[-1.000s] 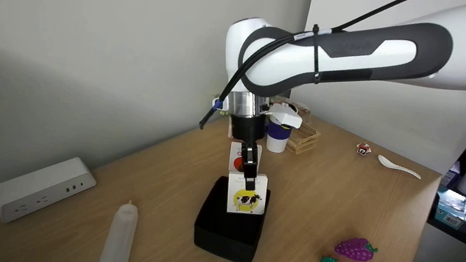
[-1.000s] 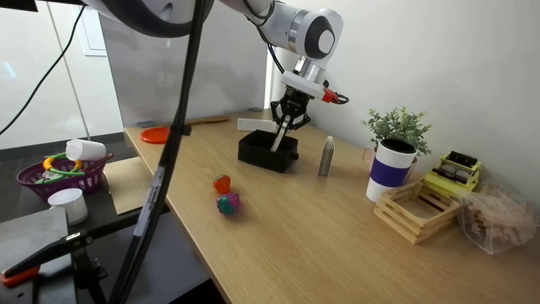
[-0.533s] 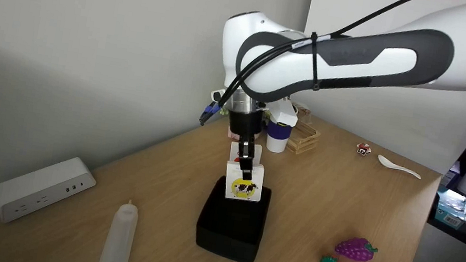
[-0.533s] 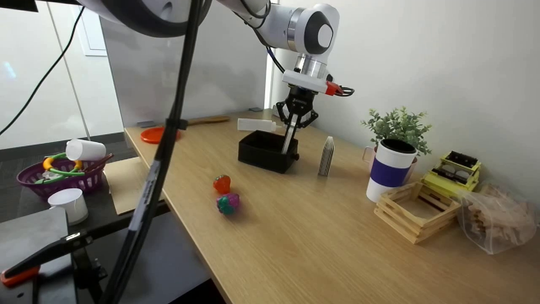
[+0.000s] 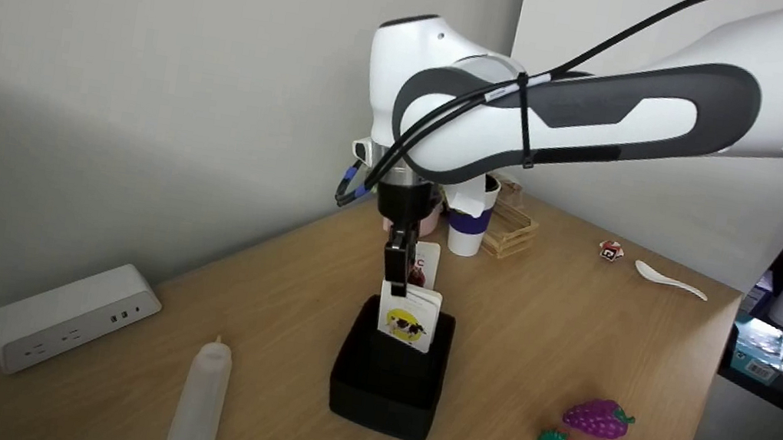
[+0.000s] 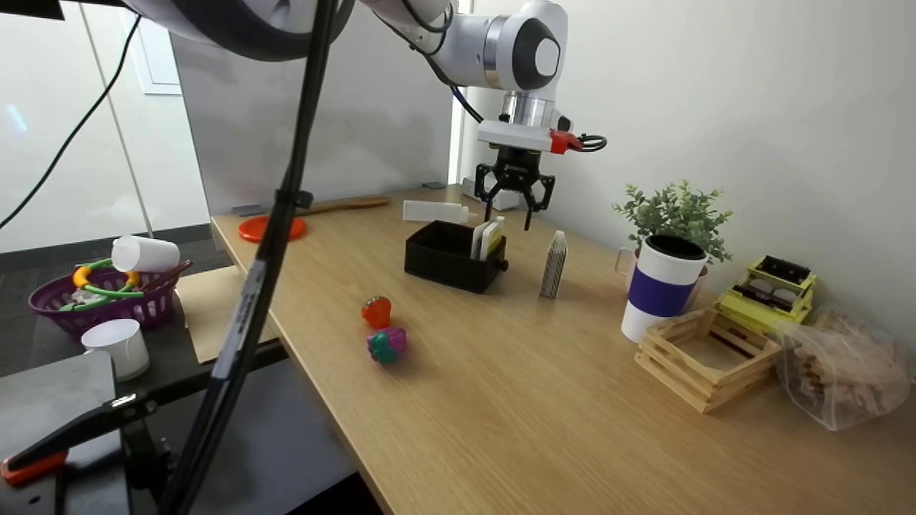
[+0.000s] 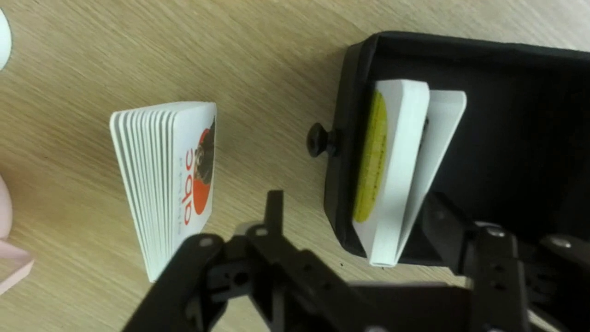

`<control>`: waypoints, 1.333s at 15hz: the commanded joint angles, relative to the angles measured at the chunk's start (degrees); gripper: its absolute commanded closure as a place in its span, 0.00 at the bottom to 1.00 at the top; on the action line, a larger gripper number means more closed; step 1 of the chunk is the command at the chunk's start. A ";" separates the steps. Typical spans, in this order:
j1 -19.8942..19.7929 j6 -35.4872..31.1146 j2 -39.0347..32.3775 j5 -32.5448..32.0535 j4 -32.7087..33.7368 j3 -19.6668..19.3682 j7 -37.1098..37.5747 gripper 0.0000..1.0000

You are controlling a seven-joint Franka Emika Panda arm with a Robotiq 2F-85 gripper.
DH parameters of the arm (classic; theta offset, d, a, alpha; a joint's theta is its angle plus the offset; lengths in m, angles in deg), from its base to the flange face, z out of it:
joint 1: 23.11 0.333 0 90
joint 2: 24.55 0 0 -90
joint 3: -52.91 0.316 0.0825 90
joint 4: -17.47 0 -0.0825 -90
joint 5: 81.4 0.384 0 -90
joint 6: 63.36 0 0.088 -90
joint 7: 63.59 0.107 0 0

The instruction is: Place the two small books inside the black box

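Black box point(image 5: 378, 414): matte, low, rounded corners, with a dark round knob point(image 7: 317, 139) on one end wall.
Table point(image 5: 513, 393): pale, fine-grained wood beneath the box.
Room: inside the box's thin rim, black floor shows from the cow book point(image 7: 398, 175) to the end opposite the knob; wood shows between knob and abc book point(image 7: 193, 175).
Table edge: beyond the toy grapes point(image 5: 596, 419), which sit well apart from the box.
Cow book: in the box, near its knob end; white, yellow disc, on edge, slightly tilted, boards parted in a narrow V, top above the rim.
Abc book: upright on the table beyond the box's knob end; thick fanned pages, red letters.
Gripper point(image 6: 508, 219): black, over the box's knob end, fingers spread apart; touch with the cow book cannot be told.
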 commanded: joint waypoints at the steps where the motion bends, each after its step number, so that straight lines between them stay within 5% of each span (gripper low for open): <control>1: 0.67 -1.25 -1.05 -1.09 1.78 -1.35 2.28 0.00; 20: -2.51 -4.67 -0.21 -0.50 3.59 -5.76 8.59 0.00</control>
